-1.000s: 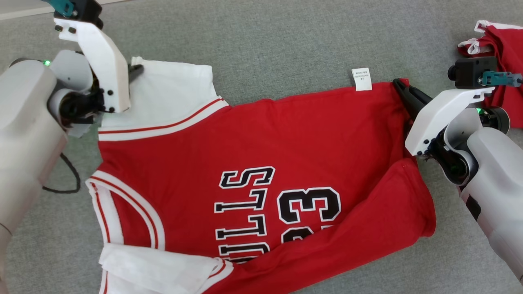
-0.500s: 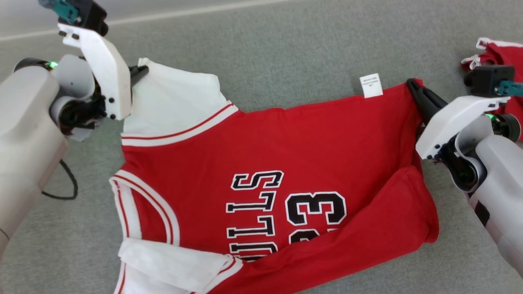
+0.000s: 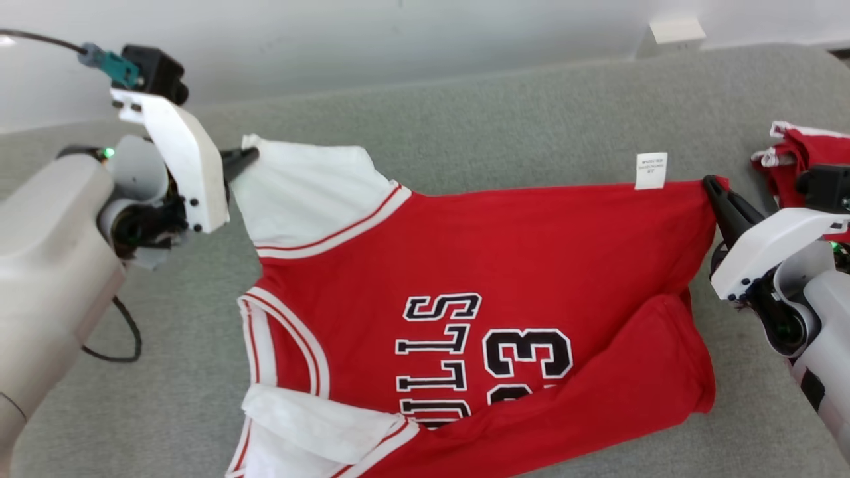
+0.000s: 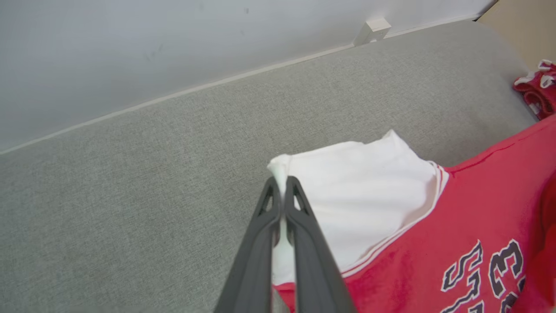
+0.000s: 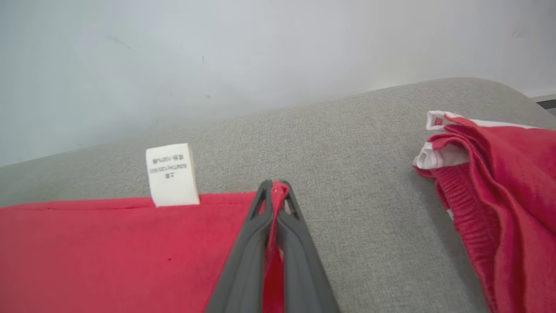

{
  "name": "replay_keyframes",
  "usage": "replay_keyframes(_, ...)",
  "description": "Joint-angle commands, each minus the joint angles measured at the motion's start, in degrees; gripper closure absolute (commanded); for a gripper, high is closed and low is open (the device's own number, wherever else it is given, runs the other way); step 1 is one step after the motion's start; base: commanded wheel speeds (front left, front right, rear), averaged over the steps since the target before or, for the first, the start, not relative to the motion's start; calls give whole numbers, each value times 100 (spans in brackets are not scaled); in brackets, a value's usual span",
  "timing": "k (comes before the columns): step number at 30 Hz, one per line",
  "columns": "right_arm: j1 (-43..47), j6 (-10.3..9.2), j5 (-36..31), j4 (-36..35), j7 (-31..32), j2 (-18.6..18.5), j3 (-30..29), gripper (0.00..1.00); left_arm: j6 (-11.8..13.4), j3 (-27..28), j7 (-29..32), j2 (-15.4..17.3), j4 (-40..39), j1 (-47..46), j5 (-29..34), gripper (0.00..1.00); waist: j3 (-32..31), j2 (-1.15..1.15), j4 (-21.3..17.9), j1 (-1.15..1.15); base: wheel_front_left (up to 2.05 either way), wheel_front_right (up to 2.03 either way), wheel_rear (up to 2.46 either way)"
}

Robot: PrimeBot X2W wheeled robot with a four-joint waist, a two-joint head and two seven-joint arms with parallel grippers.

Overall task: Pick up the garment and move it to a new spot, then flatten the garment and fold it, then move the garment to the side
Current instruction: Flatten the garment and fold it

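Note:
The garment (image 3: 478,265) is a red jersey with white sleeves and black lettering, stretched between both arms above the grey cushion. My left gripper (image 3: 251,155) is shut on the tip of its white sleeve (image 4: 347,195); in the left wrist view the white cloth is pinched between the fingers of this gripper (image 4: 281,184). My right gripper (image 3: 710,182) is shut on the red hem corner, next to a white care label (image 3: 651,171). In the right wrist view that gripper (image 5: 273,186) holds the red edge (image 5: 130,243) beside the label (image 5: 171,174). The lower part of the jersey is folded over on itself.
A second red and white garment (image 3: 797,159) lies bunched at the right, also seen as a crumpled heap (image 5: 491,182) in the right wrist view. The grey cushion (image 3: 498,113) ends at a pale wall (image 3: 332,40) behind. A black cable (image 3: 126,332) hangs by my left arm.
The head camera has tilted up, so the wall now shows. My left gripper has closed on the white sleeve. Both ends of the jersey are raised and it hangs tauter.

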Motion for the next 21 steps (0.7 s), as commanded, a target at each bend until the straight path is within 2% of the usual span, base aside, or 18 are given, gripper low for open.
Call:
replay_keyframes(1, 112, -13, 44, 31, -11, -86, 24, 100, 9, -27, 27, 63, -46, 116, -62, 100, -148, 0, 105, 0, 0, 0, 0)
replay_keyframes(11, 571, -13, 111, -148, 7, -364, 315, 100, 9, -341, 668, 359, -791, 577, -467, 100, -707, 0, 306, 0, 0, 0, 0)
replay_keyframes(21, 1028, -13, 98, -608, 44, -724, 747, 100, 9, -522, 1290, 828, -1820, 1136, -672, 100, -1105, 0, 436, 0, 0, 0, 0)
